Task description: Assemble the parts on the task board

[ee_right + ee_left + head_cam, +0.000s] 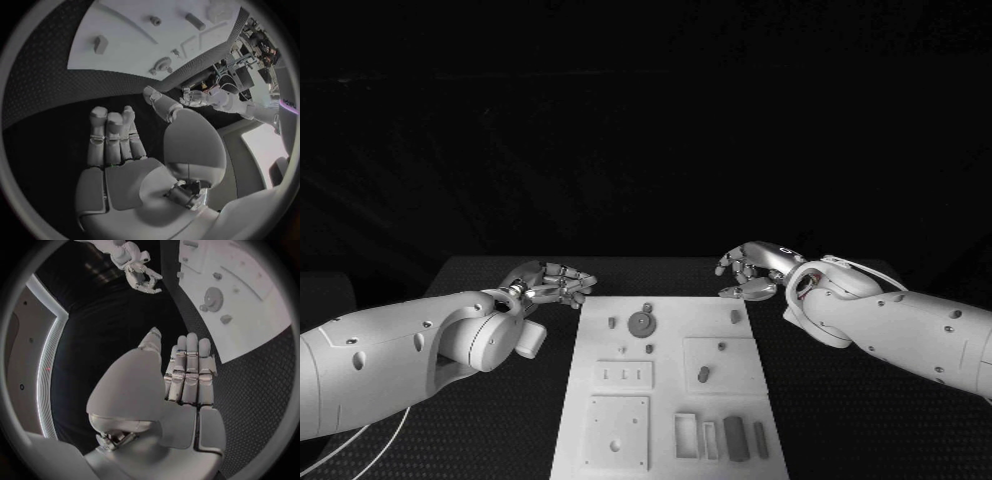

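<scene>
Left hand: hovered over the black table just off the far left corner of the task board; fingers curled and only part open, held nothing.
Right hand: hovered off the far right corner of the board; fingers lightly curled but apart, empty.
Task board: white plate lay mid-table between the two hands.
Parts: a round gear-like piece lay near the far end; a small peg sat mid-board; upright rectangular blocks stood at the near right.
</scene>
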`<state>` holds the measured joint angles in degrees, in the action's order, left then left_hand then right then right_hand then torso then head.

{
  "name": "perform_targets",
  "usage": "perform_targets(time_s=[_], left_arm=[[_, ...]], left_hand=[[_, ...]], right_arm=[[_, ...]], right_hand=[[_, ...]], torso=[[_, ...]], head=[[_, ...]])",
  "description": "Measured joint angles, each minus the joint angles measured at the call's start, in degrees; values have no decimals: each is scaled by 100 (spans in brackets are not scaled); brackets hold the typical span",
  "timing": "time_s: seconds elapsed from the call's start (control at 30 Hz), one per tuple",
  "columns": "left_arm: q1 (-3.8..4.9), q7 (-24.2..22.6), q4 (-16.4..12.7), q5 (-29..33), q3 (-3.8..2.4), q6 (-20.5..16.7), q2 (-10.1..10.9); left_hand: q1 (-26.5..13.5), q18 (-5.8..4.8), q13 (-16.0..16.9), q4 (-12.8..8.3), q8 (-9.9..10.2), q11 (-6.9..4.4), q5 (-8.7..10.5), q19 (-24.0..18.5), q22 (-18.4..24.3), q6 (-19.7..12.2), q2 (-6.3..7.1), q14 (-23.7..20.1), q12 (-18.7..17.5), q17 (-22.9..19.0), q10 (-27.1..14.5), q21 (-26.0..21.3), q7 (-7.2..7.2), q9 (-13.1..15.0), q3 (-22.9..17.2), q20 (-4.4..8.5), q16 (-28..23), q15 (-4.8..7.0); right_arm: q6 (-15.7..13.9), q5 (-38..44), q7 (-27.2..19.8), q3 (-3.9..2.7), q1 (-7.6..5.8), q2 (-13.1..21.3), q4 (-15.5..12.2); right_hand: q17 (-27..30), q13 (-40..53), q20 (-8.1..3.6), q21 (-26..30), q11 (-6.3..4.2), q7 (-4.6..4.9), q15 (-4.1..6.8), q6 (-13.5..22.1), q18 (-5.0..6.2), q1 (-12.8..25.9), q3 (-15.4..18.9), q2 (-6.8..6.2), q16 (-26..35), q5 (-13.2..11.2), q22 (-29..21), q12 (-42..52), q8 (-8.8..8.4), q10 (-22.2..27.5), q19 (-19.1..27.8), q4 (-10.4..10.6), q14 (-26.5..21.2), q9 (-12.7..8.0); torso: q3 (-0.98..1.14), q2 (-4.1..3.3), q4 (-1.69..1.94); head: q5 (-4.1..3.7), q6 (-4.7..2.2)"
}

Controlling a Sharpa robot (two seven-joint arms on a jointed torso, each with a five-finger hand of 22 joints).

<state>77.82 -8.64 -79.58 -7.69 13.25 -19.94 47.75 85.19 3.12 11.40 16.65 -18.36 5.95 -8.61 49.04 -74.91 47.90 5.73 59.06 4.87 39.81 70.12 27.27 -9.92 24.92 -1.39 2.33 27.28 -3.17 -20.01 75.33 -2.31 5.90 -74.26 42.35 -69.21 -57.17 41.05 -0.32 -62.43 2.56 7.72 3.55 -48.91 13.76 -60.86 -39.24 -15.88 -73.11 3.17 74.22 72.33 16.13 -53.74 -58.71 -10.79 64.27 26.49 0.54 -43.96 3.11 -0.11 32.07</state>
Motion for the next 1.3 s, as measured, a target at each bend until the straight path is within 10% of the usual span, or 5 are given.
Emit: perform_targets(time_s=[0.37,1.3], left_arm=[[0,-25,17,-1,0,52,-20],[-2,-37,57,-1,8,102,-65]], left_hand=[[0,-3,5,0,0,0,1,0,0,0,0,0,0,0,0,0,0,-1,0,0,0,0],[0,-9,9,0,0,0,1,0,-3,0,0,0,0,10,0,0,0,3,0,0,0,0]], right_arm=[[367,-262,-310,4,74,161,405],[508,-299,-602,96,597,-266,1196]], right_hand=[[-29,-8,82,32,62,112,-58,112,-1,59,767,105,1,505,31,25,-117,169,185,-168,-165,-88],[-28,-27,122,80,30,122,-31,213,0,-183,847,239,0,527,44,24,-171,256,267,-250,-280,-117]], torso=[[32,12,-31],[12,9,-11]], head=[[-31,24],[-41,125]])
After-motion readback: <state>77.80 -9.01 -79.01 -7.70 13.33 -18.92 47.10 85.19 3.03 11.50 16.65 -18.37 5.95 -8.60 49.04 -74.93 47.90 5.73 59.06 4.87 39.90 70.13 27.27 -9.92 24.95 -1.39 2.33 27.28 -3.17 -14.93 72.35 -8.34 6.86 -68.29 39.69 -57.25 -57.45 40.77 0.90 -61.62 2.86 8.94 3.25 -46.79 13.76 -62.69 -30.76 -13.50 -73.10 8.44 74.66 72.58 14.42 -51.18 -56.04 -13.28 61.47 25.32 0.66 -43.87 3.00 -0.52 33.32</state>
